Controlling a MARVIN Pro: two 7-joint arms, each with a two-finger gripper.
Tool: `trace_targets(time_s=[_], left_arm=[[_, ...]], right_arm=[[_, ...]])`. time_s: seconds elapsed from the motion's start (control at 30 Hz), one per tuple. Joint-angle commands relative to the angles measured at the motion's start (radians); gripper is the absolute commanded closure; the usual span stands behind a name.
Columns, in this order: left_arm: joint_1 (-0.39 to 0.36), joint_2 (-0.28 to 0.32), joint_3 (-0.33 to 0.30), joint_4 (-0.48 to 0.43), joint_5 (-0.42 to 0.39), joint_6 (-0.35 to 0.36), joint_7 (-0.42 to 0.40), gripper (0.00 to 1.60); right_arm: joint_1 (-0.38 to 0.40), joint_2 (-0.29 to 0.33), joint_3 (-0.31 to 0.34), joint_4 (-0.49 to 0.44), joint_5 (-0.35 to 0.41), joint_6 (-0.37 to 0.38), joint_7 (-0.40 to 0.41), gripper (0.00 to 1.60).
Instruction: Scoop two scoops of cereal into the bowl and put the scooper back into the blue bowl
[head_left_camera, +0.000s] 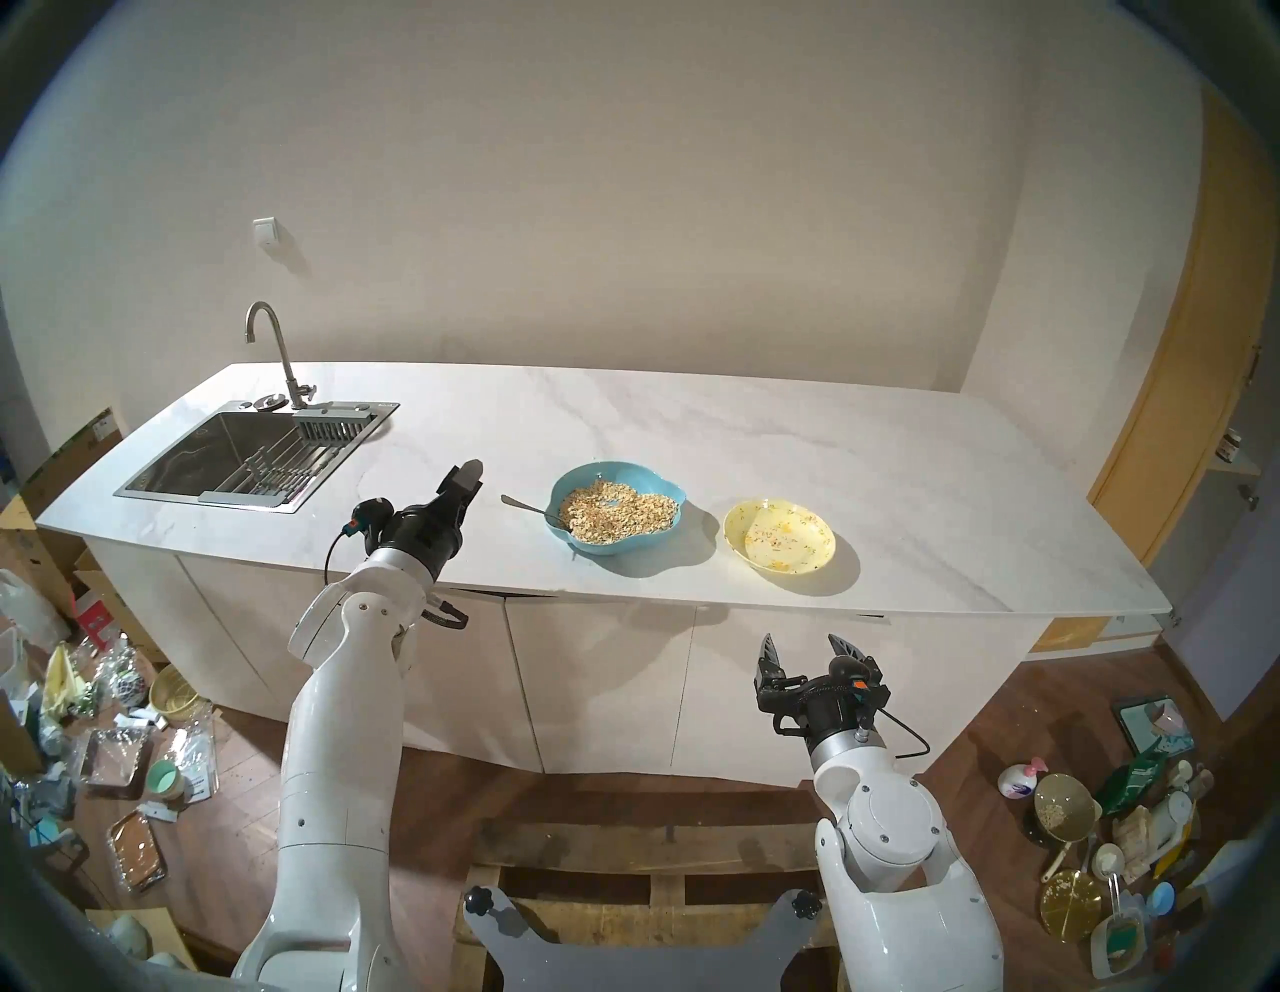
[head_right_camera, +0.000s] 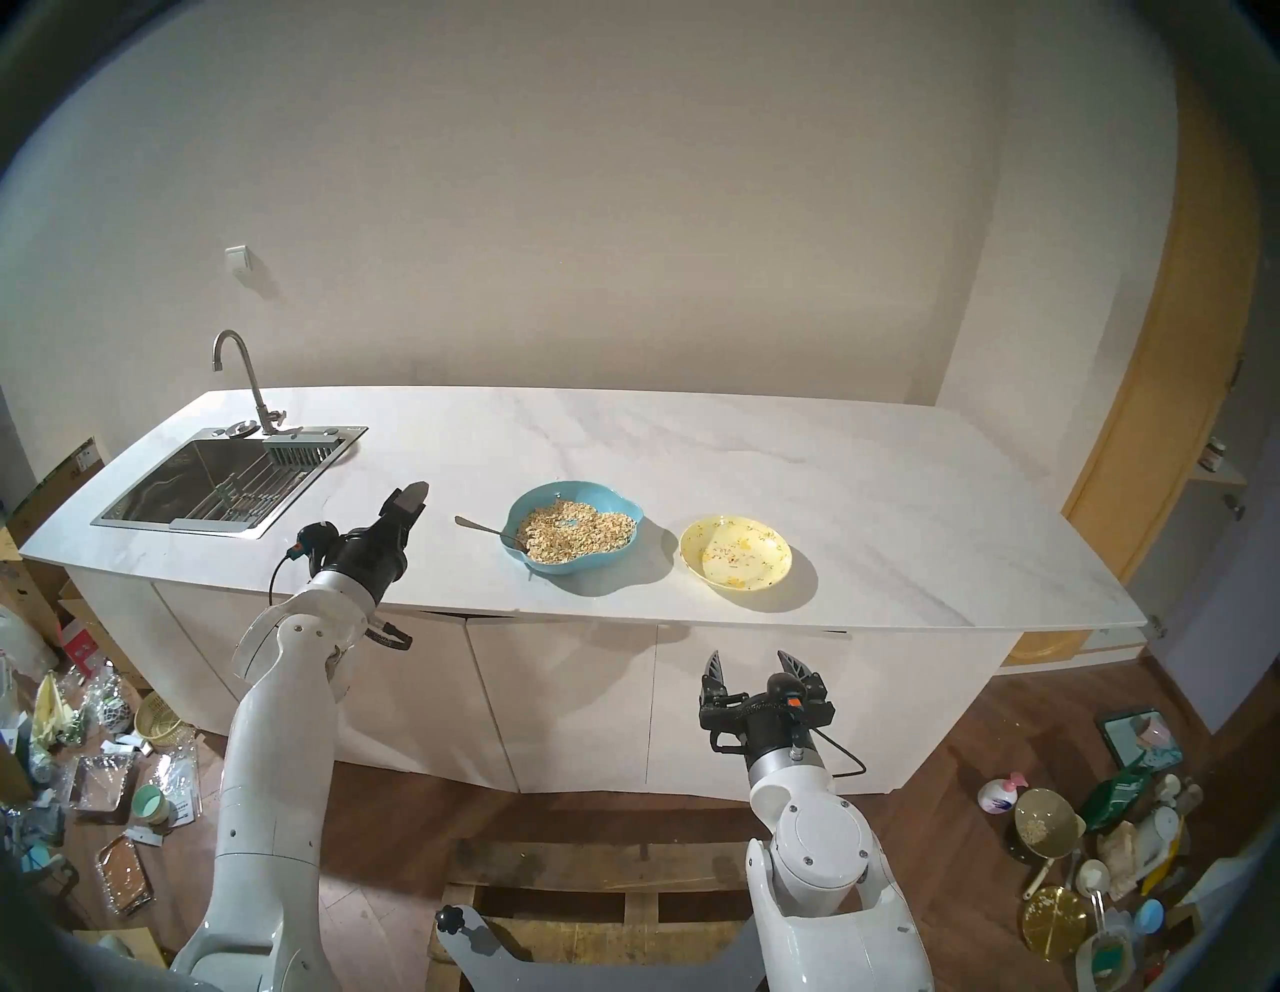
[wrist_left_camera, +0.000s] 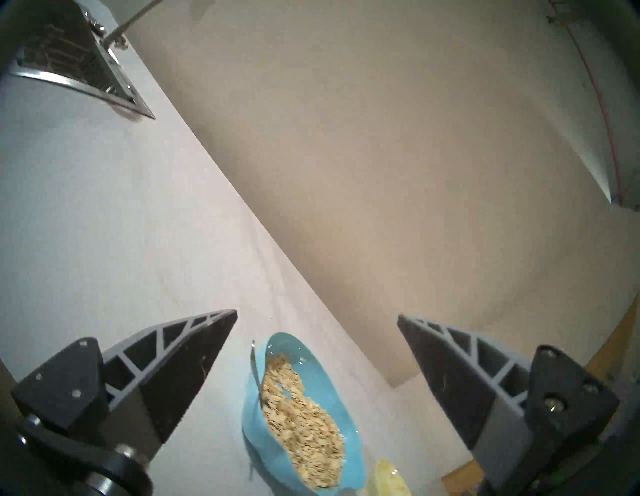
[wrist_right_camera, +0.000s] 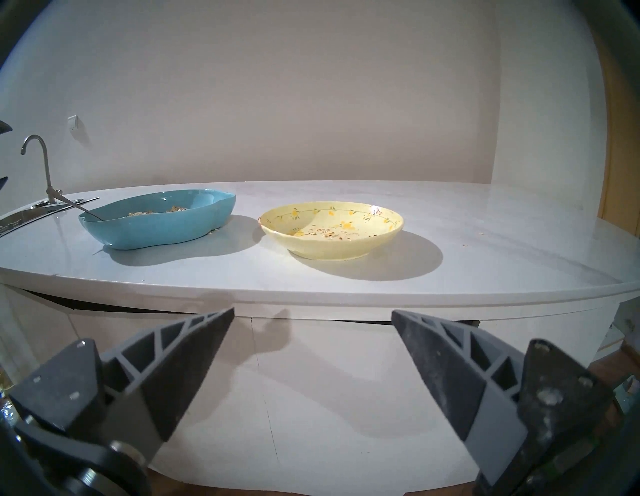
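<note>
We judge the pickup is still ahead: our left tool (head_left_camera: 465, 479), jaws apart and empty, hovers near the slim silver metal spoon (head_left_camera: 533, 508), whose head lies in the oat-like beige cereal (head_left_camera: 616, 511) of the deep turquoise scalloped bowl (head_left_camera: 665, 485). Next we must close on the handle overhanging the rim. The shallow pale-yellow dish (head_left_camera: 817, 533) holds perhaps a few flakes. The white marble table (head_left_camera: 692, 429) is open around them; our right tool (head_left_camera: 809, 651) waits below its front edge, jaws apart.

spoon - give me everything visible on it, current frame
The spoon is slim, shiny silver metal with a thin handle. Its head lies in the oats at the left side of the blue bowl; the handle leans on the bowl's scalloped rim and sticks out left over the counter, toward the left claw. That claw is open and apart from it; nothing grips the spoon.
</note>
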Motion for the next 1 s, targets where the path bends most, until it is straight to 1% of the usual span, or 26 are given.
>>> trace_targets(time_s=[0.0,0.17,0.2,0.27,0.37,0.5,0.57,0.73,0.97], left_arm=[[-0.028,0.015,0.015,-0.007,0.004,0.001,-0.023,0.00],[-0.035,0.020,0.010,0.010,0.000,-0.010,-0.023,0.00],[-0.038,0.016,0.001,0.018,-0.017,-0.005,-0.025,0.00],[-0.043,0.017,-0.015,0.044,-0.053,0.006,-0.067,0.00],[-0.048,0.011,-0.035,0.066,-0.104,0.027,-0.089,0.00],[-0.052,0.015,-0.037,0.086,-0.121,0.027,-0.098,0.00],[-0.060,0.014,-0.042,0.103,-0.145,0.044,-0.112,0.00],[-0.087,0.019,-0.026,0.144,-0.149,0.046,-0.136,0.00],[-0.121,0.013,-0.011,0.177,-0.147,0.040,-0.134,0.00]], right_arm=[[0.004,-0.001,-0.001,-0.024,0.001,-0.004,0.000,0.00],[0.004,-0.001,-0.001,-0.024,0.001,-0.004,0.000,0.00],[0.004,-0.001,-0.001,-0.024,0.001,-0.004,0.000,0.00],[0.004,-0.001,-0.001,-0.024,0.001,-0.004,0.000,0.00],[0.004,-0.001,-0.001,-0.024,0.001,-0.004,0.000,0.00],[0.004,-0.001,-0.001,-0.024,0.001,-0.004,0.000,0.00],[0.004,-0.001,-0.001,-0.024,0.001,-0.004,0.000,0.00],[0.005,-0.001,-0.001,-0.024,0.000,-0.004,0.000,0.00],[0.005,-0.001,-0.001,-0.024,0.000,-0.005,0.000,0.00]])
